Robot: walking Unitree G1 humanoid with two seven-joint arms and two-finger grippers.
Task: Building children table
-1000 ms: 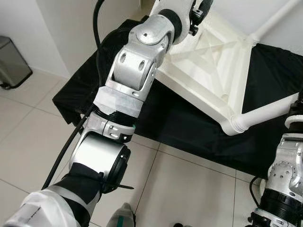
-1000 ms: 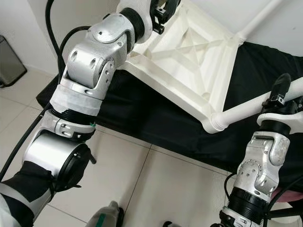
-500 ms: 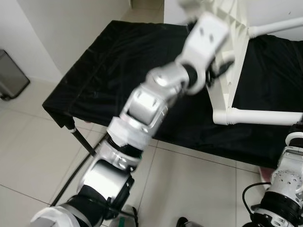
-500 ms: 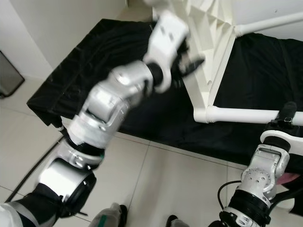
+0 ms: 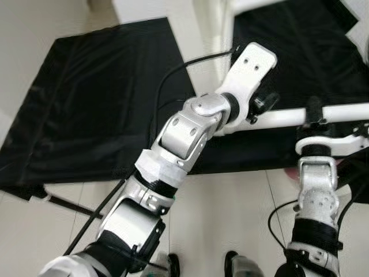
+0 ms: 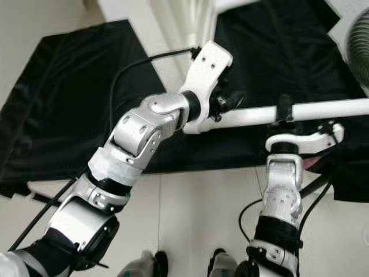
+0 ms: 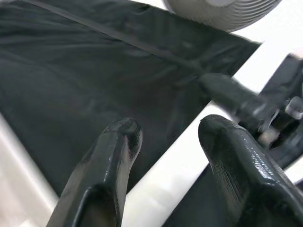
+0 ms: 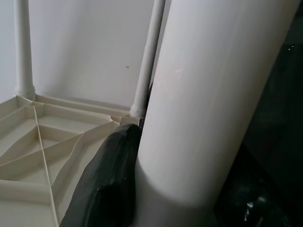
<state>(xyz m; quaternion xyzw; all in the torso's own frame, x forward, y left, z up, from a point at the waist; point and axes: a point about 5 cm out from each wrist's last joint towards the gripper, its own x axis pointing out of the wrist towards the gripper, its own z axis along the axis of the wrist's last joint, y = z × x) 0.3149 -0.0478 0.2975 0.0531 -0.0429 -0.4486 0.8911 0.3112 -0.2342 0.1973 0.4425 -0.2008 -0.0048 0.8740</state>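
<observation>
1. Turned on edge since half a second ago: white plastic children's table (image 5: 216,34), tabletop now a narrow upright slab at the far centre instead of showing its ribbed underside.
2. Swung level: round white table leg (image 6: 323,108), now running left to right above the black cloth (image 5: 86,104), where before it sat higher.
3. Moved in from the far side: left gripper (image 7: 165,137), now at the leg's left end by the tabletop; fingers (image 7: 111,156) spread apart with the leg passing between them, no firm contact visible.
4. Clamped around the same leg further right: right gripper (image 6: 283,111), one black finger (image 8: 106,184) pressed against the smooth tube.
5. Moulded ribs in triangles on the table's underside (image 8: 42,146), two more slim round legs rising from its corners.
6. Matte, creased cloth over a low surface; pale glossy floor tiles (image 5: 230,208) near the robot.
</observation>
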